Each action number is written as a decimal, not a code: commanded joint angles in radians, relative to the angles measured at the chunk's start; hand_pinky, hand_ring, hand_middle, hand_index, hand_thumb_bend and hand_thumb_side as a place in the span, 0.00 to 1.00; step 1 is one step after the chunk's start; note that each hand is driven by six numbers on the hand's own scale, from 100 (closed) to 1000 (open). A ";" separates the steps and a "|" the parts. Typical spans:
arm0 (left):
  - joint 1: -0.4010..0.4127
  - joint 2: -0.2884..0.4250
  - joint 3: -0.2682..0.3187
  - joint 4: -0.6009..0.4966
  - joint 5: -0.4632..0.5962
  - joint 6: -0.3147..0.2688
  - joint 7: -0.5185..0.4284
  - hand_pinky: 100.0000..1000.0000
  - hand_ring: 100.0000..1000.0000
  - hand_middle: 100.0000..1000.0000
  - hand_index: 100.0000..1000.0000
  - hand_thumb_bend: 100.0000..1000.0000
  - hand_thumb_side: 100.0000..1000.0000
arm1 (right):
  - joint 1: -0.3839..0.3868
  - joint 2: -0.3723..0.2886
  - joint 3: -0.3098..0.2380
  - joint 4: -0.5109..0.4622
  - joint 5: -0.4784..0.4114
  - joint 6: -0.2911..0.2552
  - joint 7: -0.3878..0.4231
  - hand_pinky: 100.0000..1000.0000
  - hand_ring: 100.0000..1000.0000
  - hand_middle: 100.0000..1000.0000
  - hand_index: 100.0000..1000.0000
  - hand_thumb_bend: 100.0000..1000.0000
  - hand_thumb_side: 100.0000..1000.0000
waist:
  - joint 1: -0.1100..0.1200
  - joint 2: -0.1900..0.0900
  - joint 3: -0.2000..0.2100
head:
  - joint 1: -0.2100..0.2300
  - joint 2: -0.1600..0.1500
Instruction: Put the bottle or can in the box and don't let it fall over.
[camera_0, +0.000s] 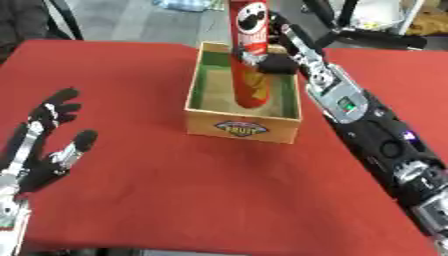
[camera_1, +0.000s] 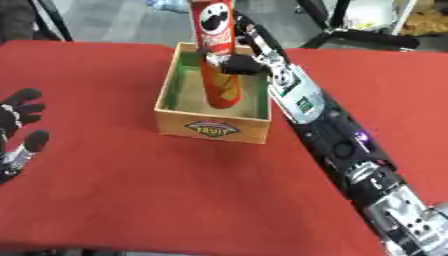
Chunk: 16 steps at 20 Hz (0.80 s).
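Two hands show over the red counter (camera_0: 175, 190). Nearest, at the lower left, the left hand (camera_0: 39, 145) rests idle above the cloth, palm down, its fingers (camera_0: 59, 102) spread and relaxed, holding nothing. The right arm comes in from the lower right and stretches diagonally up toward the middle of the far side. Beyond the bare stretch of cloth stands a wooden box (camera_0: 243, 127), open at the top, with a green lining inside and a "FRUIT" label on its near wall. Over it is held a tall red can (camera_0: 250, 55) of crisps, upright or nearly so, its lower end clear of the box floor and its upper part rising well above the rim. The right hand (camera_0: 278, 62) is at the can's right side about halfway up, its dark fingers (camera_0: 254, 59) curled round the tube. Past the counter's far edge lie grey floor and dark stands.
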 joint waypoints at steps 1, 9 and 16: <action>-0.004 0.012 0.010 -0.012 0.004 0.001 0.005 0.85 0.86 0.88 0.97 0.57 0.76 | -0.001 -0.032 -0.055 -0.020 0.059 -0.009 0.033 0.88 0.90 0.95 1.00 0.00 0.84 | -0.010 -0.014 -0.006 | 0.007 -0.009; 0.003 0.013 0.014 -0.011 0.003 0.003 0.008 0.85 0.86 0.88 0.97 0.56 0.76 | 0.056 -0.048 -0.100 -0.090 0.151 -0.015 0.059 0.91 0.93 0.99 1.00 0.00 0.71 | -0.016 -0.023 -0.027 | 0.017 -0.008; 0.004 0.015 0.020 -0.011 0.006 0.005 0.015 0.85 0.85 0.88 0.97 0.56 0.76 | 0.119 -0.082 -0.151 -0.205 0.094 -0.021 -0.001 0.89 0.91 0.97 1.00 0.00 0.62 | -0.016 -0.029 -0.032 | 0.025 -0.008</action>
